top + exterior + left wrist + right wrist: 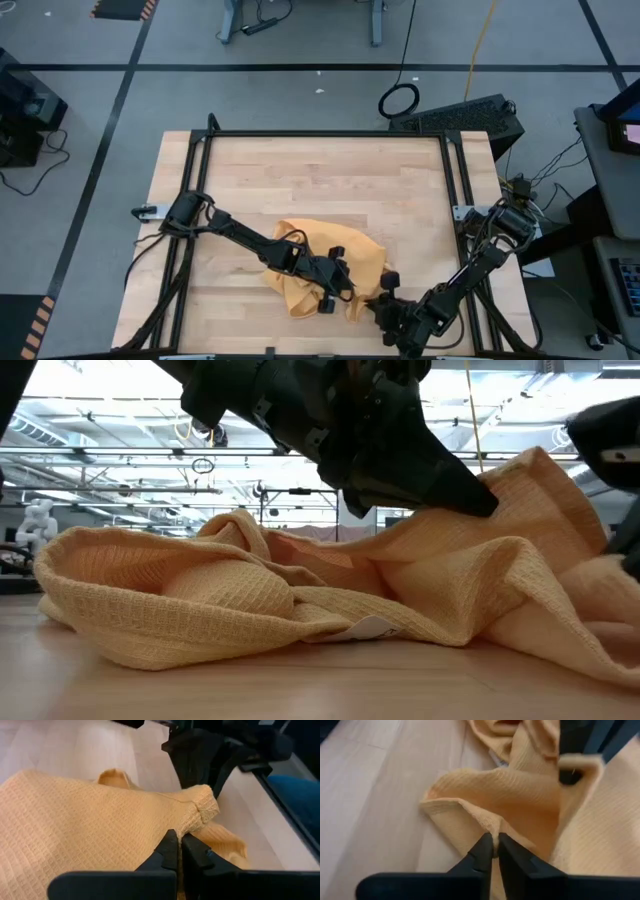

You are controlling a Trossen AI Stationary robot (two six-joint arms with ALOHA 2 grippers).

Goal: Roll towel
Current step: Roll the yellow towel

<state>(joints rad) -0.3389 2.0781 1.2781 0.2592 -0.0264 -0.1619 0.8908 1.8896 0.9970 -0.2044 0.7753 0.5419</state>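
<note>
Crumpled mustard-yellow waffle-weave towel [300,600] lies bunched between both claws, left gripper [178,842] and right gripper [491,845] each clenched on an edge (presumably to spread it flat before rolling).

In the high view, the left gripper [335,290] covers the middle of the towel [300,262], and the cloth's edge toward five o'clock is hidden under the right gripper [385,300]. The table [320,180] is cut off by the picture's edge at six o'clock. In the low view, the towel runs out of frame at three o'clock and one arm is cropped at twelve o'clock, the other at three o'clock; the room behind is blurred.
</note>
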